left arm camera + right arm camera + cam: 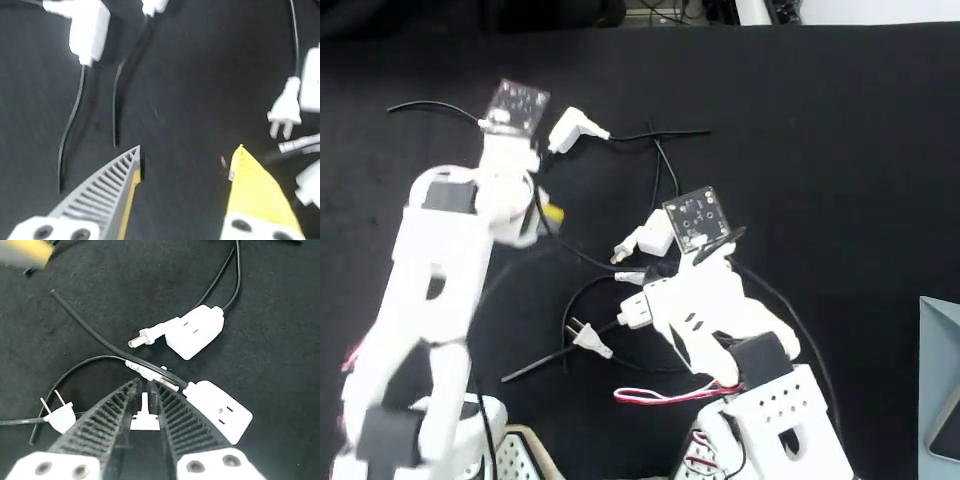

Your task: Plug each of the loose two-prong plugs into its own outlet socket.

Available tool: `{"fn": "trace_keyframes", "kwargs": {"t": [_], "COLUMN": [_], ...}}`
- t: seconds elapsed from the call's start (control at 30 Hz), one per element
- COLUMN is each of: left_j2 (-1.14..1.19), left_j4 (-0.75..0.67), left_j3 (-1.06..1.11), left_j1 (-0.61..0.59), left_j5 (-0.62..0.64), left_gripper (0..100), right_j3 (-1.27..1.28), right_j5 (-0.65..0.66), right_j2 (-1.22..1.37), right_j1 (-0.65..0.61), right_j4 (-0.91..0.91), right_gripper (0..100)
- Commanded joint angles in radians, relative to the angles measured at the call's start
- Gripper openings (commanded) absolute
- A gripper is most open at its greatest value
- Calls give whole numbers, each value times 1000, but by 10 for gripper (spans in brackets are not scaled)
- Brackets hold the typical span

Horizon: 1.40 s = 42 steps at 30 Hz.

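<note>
Fingers (115,412) of the right gripper (145,389) are shut on nothing; a white outlet socket (220,412) lies just beside them. Left gripper (187,155) hangs over the black surface (190,90), spread wide, holding nothing.

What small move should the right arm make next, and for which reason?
Probably open the right gripper and ease it toward a loose white plug, to grasp it. The gripper is shut but holds no plug, and a white outlet socket block lies close beside it with two slots uncovered.
</note>
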Motion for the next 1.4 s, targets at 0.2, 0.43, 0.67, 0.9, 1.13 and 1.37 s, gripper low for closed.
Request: {"fn": "trace_keyframes", "kwargs": {"t": [0.2,0.43,0.67,0.9,1.13,1.37], "left_j2": [-453,-528,-559,-559,-559,-559], "left_j4": [-63,-265,-402,-414,-408,-407], "left_j3": [378,627,776,789,791,792], "left_j1": [-96,-266,-363,-380,-380,-380], "left_j5": [38,124,152,155,152,150], "left_gripper": [282,282,281,281,281,281], "right_j3": [-157,-452,-727,-1020,-1187,-1248], "right_j5": [-80,-230,-373,-465,-532,-598], "right_j2": [237,661,1013,1342,1566,1644], "right_j1": [14,12,-25,-77,-75,-46], "right_j4": [-44,-44,60,201,203,204], "right_gripper": [126,116,117,117,116,116]}}
